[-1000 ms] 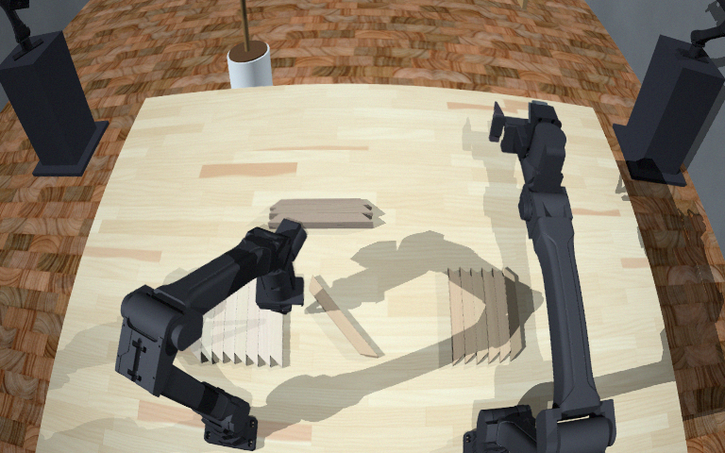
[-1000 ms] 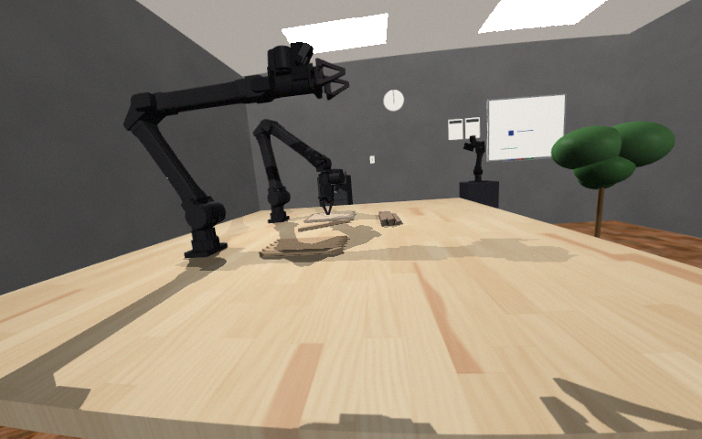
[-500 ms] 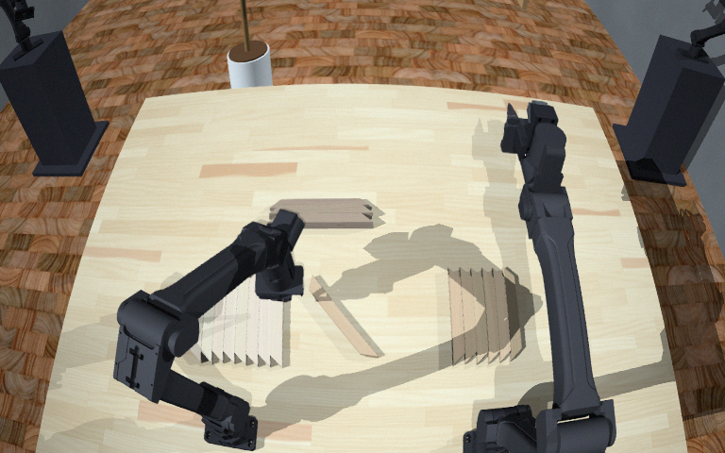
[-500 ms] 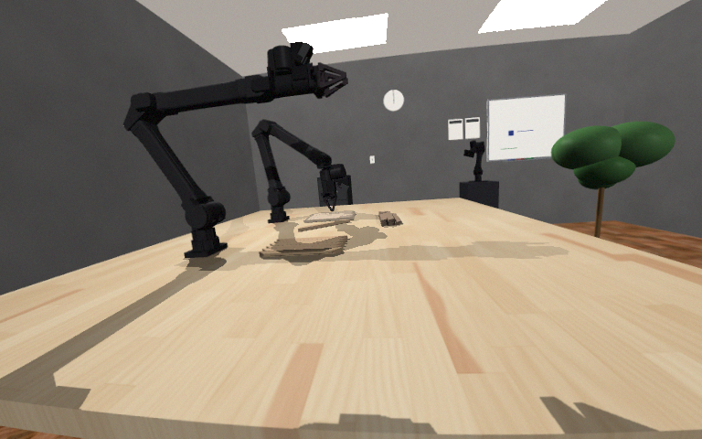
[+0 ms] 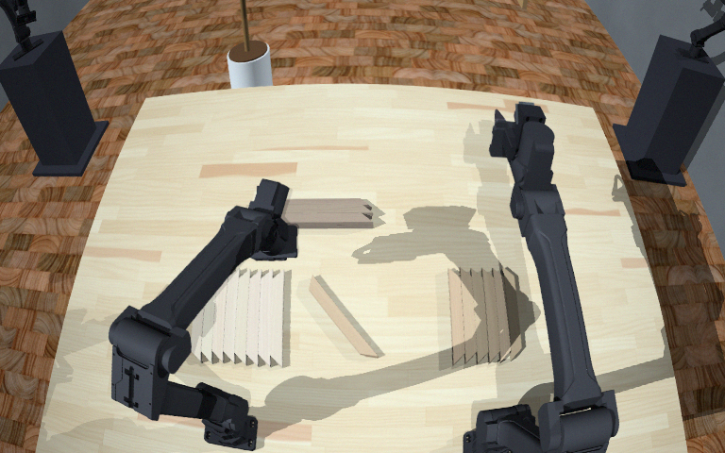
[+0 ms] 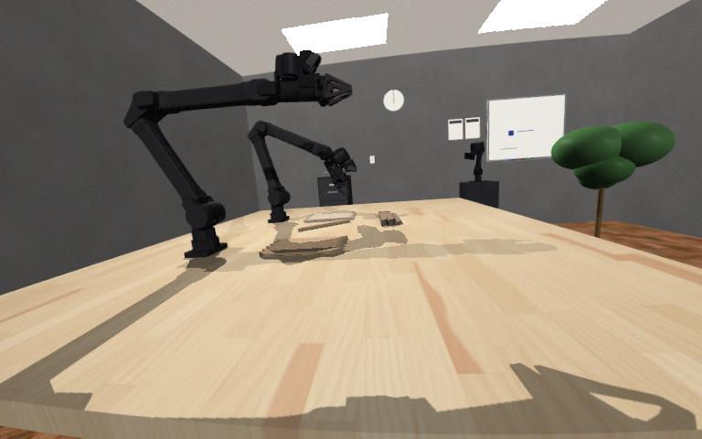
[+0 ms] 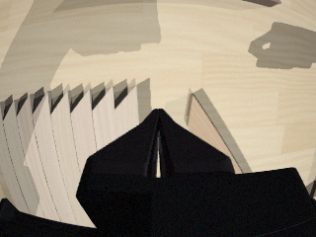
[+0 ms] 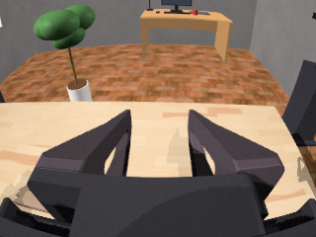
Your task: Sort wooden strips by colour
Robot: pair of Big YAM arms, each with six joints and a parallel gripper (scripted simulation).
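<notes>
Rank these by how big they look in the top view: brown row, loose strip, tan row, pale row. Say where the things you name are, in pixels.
Largest to smallest:
1. Pale row (image 5: 259, 317) (image 6: 331, 217) (image 7: 74, 148), though partly hidden
2. Tan row (image 5: 461, 326) (image 6: 305, 247)
3. Brown row (image 5: 331, 208) (image 6: 388, 219) (image 7: 267, 2) (image 8: 35, 199), also partly hidden
4. Loose strip (image 5: 345, 317) (image 6: 325, 225) (image 7: 209, 125)
</notes>
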